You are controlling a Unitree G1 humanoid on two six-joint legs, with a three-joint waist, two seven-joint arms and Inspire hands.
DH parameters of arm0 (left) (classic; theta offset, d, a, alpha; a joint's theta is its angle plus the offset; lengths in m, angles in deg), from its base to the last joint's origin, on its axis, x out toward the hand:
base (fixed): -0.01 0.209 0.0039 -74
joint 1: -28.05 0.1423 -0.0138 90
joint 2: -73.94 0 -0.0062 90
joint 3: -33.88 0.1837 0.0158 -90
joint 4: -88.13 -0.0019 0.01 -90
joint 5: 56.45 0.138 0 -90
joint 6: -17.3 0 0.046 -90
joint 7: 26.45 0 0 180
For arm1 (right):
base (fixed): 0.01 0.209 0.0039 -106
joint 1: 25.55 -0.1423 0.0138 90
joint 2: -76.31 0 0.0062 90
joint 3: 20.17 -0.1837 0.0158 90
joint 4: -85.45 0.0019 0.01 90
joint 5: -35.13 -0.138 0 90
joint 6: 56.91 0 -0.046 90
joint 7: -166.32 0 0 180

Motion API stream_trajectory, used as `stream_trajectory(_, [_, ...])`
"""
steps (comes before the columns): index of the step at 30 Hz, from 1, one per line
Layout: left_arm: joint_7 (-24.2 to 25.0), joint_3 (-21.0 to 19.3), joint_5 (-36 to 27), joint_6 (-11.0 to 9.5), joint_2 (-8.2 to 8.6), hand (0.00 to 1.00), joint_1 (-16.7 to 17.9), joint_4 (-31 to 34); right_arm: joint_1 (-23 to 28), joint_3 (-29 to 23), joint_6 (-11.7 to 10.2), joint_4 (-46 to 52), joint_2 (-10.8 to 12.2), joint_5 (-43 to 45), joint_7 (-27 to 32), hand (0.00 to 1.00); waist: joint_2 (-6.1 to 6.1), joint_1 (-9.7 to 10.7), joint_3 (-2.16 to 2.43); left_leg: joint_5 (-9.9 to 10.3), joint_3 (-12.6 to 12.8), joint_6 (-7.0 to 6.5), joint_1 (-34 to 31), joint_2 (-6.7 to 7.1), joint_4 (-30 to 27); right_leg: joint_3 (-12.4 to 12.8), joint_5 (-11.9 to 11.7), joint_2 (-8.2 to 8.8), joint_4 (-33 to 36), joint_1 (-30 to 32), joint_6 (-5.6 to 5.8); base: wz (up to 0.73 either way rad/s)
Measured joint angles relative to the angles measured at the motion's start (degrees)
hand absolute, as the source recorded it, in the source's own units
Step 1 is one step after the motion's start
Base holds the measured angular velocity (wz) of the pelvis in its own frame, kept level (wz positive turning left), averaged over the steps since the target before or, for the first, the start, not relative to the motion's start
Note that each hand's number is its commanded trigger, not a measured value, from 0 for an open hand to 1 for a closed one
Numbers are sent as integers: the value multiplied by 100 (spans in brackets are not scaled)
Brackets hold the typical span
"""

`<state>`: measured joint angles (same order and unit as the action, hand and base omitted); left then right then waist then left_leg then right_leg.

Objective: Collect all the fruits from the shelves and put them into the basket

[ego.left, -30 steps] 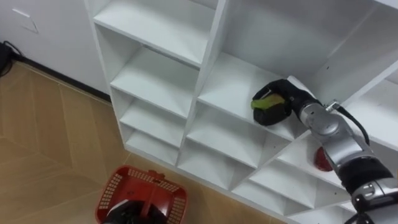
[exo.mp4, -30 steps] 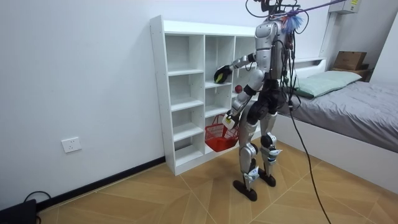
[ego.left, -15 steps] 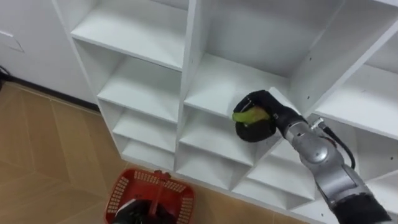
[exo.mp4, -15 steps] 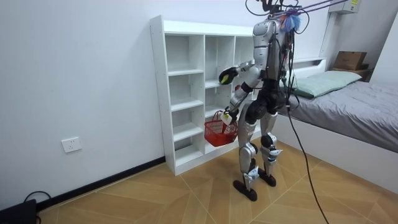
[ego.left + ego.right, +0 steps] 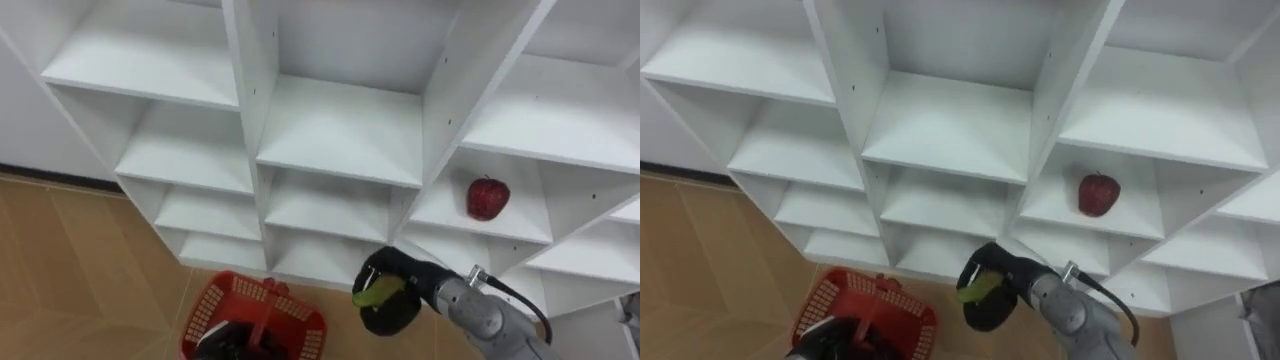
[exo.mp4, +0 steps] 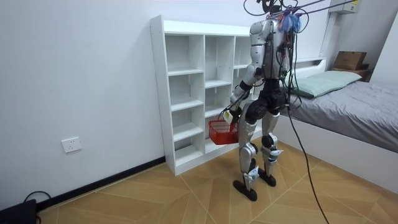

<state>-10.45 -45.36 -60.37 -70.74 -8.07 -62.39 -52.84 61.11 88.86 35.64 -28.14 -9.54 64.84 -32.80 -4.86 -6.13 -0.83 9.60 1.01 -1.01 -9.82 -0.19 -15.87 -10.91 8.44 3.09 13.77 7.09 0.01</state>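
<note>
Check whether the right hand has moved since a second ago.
Yes. The right hand, shut on the fruit, has dropped from the closet middle shelf towards the basket.

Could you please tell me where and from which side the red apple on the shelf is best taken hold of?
Probably grip the red apple round its widest middle, from the compartment's open front: it stands alone on the shelf, space either side, and a board overhead bars a top approach. The right robot hand is full with a green fruit.
</note>
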Motion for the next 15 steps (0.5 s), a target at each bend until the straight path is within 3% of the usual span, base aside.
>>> stream_trajectory(15, [97,383,-105,-139,11,100,-25,491,9,1,-57,-733,91,66,57,100,74,133,2,10,60,7,-46,-15,23,56,6,-18,-12,83,1,-2])
